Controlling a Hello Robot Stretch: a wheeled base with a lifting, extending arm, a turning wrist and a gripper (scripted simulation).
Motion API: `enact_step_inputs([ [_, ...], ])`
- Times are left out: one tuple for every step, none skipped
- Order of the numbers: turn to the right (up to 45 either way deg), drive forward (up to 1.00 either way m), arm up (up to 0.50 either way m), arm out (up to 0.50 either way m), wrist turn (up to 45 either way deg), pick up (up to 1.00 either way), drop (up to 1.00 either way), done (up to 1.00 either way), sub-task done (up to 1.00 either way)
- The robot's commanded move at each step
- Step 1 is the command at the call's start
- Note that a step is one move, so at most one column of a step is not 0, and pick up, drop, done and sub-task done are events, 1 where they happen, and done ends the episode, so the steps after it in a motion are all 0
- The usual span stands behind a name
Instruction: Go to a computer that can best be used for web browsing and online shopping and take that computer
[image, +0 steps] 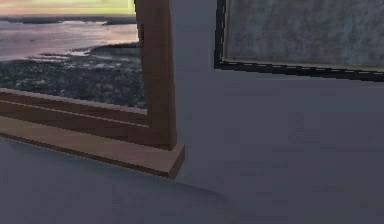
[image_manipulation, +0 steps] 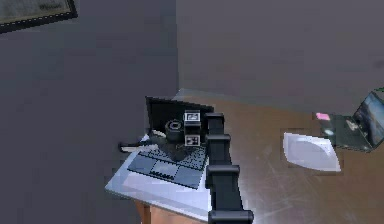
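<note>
**Arm side view.** You see an open laptop (image_manipulation: 165, 162) with its dark screen upright. It lies on the brown worktop (image_manipulation: 268, 130), at the corner nearest the grey wall. The arm (image_manipulation: 226, 188) runs up beside the laptop's keyboard. Your tool (image_manipulation: 160, 135) sits in front of the laptop's screen. You cannot tell how the tool's fingers stand, nor whether it grips anything. Well apart from the laptop, farther along the worktop, lie a white square plate (image_manipulation: 310, 152), possibly a sheet, and a second open computer (image_manipulation: 368, 122).

**Forward view.** A wooden window frame (image: 160, 80) and a dark-framed picture (image: 300, 35) hang on a grey wall.
</note>
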Motion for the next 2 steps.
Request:
enact_step_inputs([
  [0.0,0.00,0.00,0.00,45.0,0.00,0.00,0.00,0.00],
  [0.0,0.00,0.00,0.00,15.0,0.00,0.00,0.00,0.00],
])
